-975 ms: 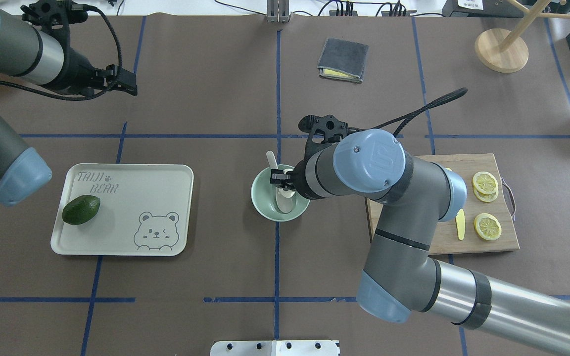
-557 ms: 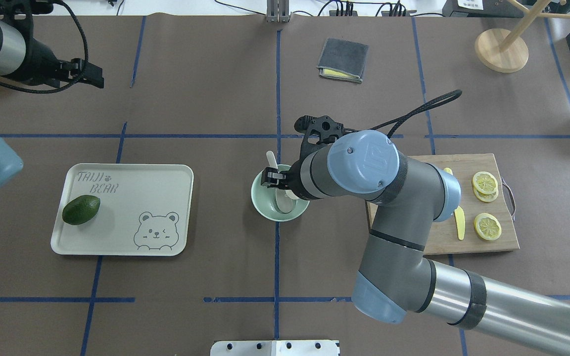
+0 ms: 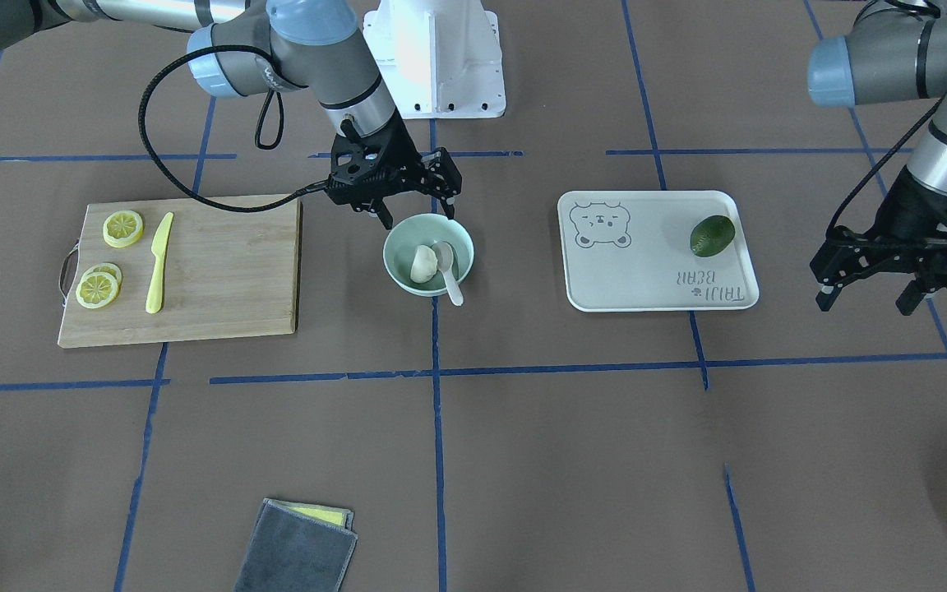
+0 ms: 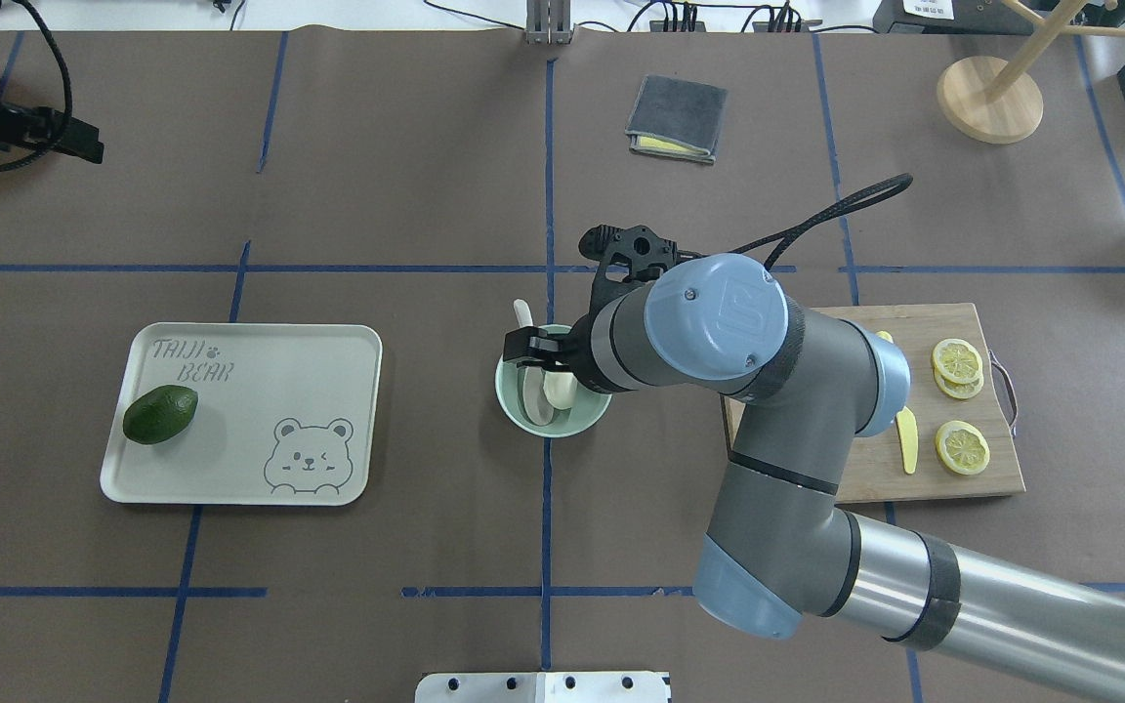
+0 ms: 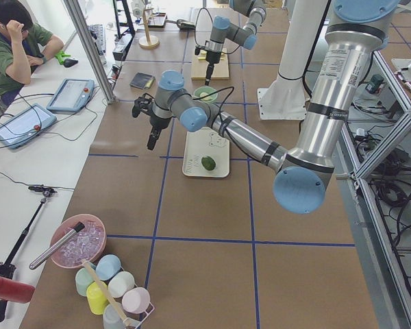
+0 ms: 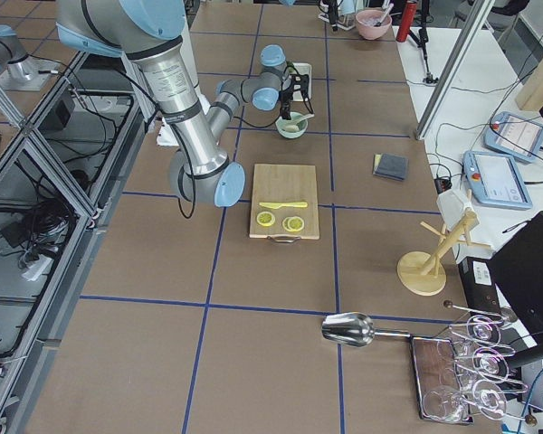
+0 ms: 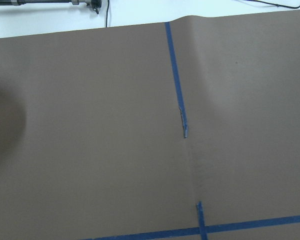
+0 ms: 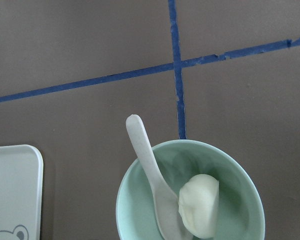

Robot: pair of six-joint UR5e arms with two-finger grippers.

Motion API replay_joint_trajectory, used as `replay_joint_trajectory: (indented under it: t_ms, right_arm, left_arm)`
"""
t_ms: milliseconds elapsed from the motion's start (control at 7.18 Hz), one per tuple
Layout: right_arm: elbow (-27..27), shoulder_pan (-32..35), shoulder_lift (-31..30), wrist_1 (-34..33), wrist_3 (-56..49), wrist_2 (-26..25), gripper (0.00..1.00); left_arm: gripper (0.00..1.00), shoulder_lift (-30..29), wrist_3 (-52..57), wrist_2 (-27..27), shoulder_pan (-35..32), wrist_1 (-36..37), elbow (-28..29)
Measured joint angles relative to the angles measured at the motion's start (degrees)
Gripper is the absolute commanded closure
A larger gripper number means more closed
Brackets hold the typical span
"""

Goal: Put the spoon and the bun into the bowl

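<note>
The pleated white bun (image 3: 422, 265) and smooth spoon (image 3: 449, 275) are lying in the glossy round bowl (image 3: 396, 248); both the right gripper (image 3: 416, 215) above and the left gripper (image 3: 864, 302) are gaping empty.

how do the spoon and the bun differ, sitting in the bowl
The spoon is long and slim; the bun is a rounded lump. The spoon leans with its handle out over the rim of the bowl; the bun sits wholly inside. Both are whitish and in the bowl.
</note>
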Motion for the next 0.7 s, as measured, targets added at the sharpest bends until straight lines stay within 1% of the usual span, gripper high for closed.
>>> replay_joint_trajectory:
  t_ms: [139, 279, 418, 557, 697]
  right_arm:
    - [0.9, 0.9, -0.6, -1.2, -0.3, 0.5, 0.00]
    - [2.8, 2.4, -1.5, -4.3, -2.0, 1.5, 0.00]
    - [5.0, 4.4, -2.8, -8.0, -5.7, 3.1, 0.00]
    - [7.1, 7.5, -4.8, -11.4, -11.1, 5.8, 0.00]
    - [8.3, 11.6, -7.0, -13.6, -16.9, 9.8, 0.00]
  left_arm:
    - [0.00, 1.5, 5.0, -2.7, -2.8, 0.1, 1.5]
    - [0.00, 3.0, 10.0, -4.8, -5.5, 0.8, 2.7]
    - [0.00, 4.0, 14.8, -5.9, -8.0, 3.2, 3.3]
    - [0.00, 4.5, 20.6, -6.7, -11.2, 7.9, 3.6]
    - [0.00, 4.6, 26.6, -8.4, -14.7, 12.8, 4.3]
